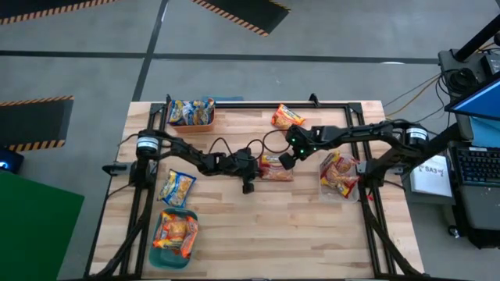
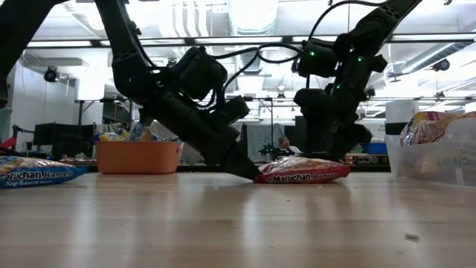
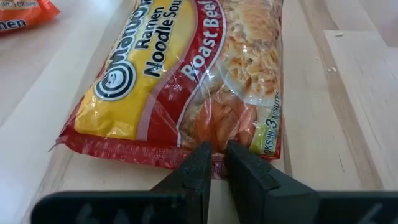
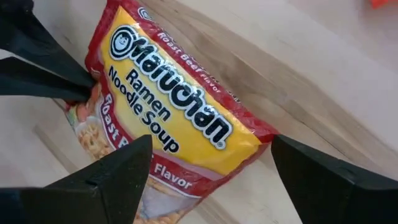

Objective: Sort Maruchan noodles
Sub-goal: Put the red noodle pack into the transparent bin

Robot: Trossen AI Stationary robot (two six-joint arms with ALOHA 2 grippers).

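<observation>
Two grippers meet over one red roast beef packet (image 1: 276, 167) lying flat in the middle of the tabletop (image 1: 258, 234), and I read this as a handover between my arms. My left gripper (image 3: 214, 163) has its fingers pinched nearly together on the crimped end seam of the packet, low at the tabletop; gripping the flat seam gives it something thin to hold without crushing the noodle block. My right gripper (image 4: 208, 171) hangs just above the same packet with its fingers spread wide, straddling it and holding nothing, so I judge it is coming in to take the packet from the left arm.

The packet's long axis runs roughly left to right across the tabletop. The pinched end points toward the left arm, the other end toward the right arm, printed face up.

Other packets sit in groups, which explains where this one may go. There is an orange bin (image 1: 191, 114) with packets at the far left, a teal bin (image 1: 173, 239) with orange packets at the near left, and a clear bin (image 1: 341, 176) of red packets at the right. One loose blue packet (image 1: 176, 187) lies near the left arm and one orange packet (image 1: 287, 117) at the far edge.
</observation>
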